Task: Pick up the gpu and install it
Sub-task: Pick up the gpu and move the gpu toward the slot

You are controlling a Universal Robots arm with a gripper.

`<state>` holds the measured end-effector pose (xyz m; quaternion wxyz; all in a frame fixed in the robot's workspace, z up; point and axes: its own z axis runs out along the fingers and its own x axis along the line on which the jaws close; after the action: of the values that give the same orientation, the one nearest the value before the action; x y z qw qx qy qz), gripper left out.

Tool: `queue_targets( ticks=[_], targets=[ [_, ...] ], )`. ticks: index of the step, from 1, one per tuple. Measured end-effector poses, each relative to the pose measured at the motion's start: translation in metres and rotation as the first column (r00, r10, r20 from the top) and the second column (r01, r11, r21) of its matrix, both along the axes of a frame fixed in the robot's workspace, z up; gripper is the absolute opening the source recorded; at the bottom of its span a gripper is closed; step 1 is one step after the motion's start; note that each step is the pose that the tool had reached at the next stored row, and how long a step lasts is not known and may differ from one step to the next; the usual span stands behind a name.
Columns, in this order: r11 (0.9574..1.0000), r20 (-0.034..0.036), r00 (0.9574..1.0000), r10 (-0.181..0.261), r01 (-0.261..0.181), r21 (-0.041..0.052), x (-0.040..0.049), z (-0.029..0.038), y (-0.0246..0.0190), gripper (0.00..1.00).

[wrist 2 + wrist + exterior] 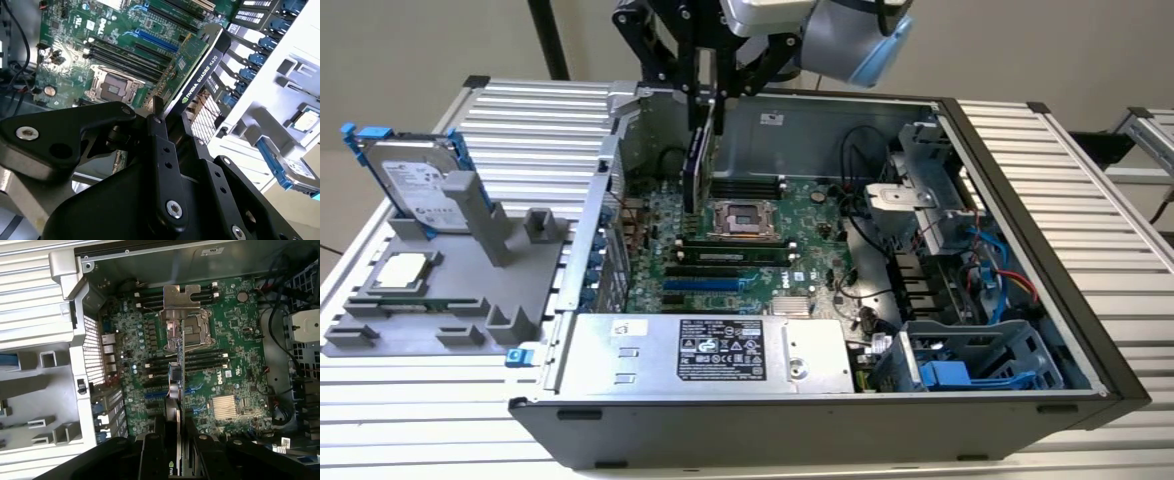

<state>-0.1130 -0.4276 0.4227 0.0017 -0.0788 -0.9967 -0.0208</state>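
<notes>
Item held: the end effector (710, 98) is closed on the gpu (699, 160), its black fingers (161, 145) clamping the card from both faces. The gpu hangs straight below it.

Position: in the exterior view the card stands on edge, inside the open computer case (787, 432), towards the far end and the exterior view's left. It is over the motherboard (825, 215), just beside the processor socket (740, 218). In the first wrist view the gpu (178, 365) is seen edge-on, with its silver bracket at the end away from the end effector (177, 440). Whether its lower edge touches the board cannot be told.

Markings: white lettering runs along the black edge of the gpu (199, 80) in the second wrist view, next to its green face. The power supply (720, 350) at the near end of the case carries a black printed label.

Surroundings: a hard drive (414, 185) with blue rails stands upright in a grey holder (427, 325) on the slatted worktop (520, 120), to the exterior view's left of the case.
</notes>
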Motion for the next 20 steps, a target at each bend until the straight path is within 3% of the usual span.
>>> queue_targets(
  ticks=[15,20],
  targets=[
    [1.0000,0.0000,1.0000,-0.004,0.004,-0.0001,0.0218,0.0000,0.0000,0.00],
    [1.0000,0.0000,1.0000,-0.004,0.004,0.0000,0.0234,0.0000,0.0000,0.00]
  ],
)
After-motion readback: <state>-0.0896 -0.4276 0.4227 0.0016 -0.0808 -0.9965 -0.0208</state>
